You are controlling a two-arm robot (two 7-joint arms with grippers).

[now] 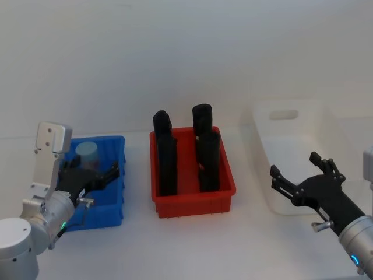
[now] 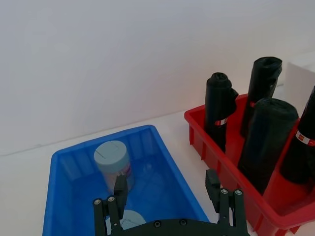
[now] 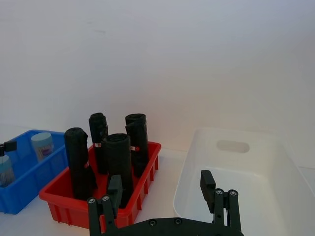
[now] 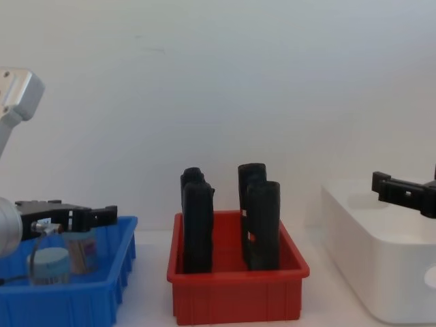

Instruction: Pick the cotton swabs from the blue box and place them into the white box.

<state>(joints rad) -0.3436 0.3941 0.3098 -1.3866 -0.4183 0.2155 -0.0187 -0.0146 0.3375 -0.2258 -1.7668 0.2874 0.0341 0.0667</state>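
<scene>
Head view gives us the layout on the white surface (image 1: 250, 245). The blue box (image 1: 99, 220) sits toward the left edge. A red bin (image 1: 192, 205) sits in the middle with four black rolls (image 1: 207, 156) standing upright in it, and the white box (image 1: 260, 143) sits toward the right edge.

We see the left gripper (image 1: 112, 173) over the near right part of the blue box, its jaws spread wide and holding nothing. One tub of the cotton swabs (image 1: 87, 153) stands upright at the far side of the box, lid up, just beyond the jaws.

From the left wrist view we make out a second tub lower down. Its pale lid (image 2: 129, 219) shows beside one finger (image 2: 119, 189), and we cannot tell whether the two touch. In the chest view the jaws sit about level with the blue box's rim, with both tubs (image 4: 49, 264) below them inside the box.

We find the right gripper (image 1: 294, 166) in the air over the near left corner of the white box, jaws wide and empty. The chest view puts it (image 4: 398, 191) a little above the rim of the white box (image 4: 368, 272), touching nothing.
</scene>
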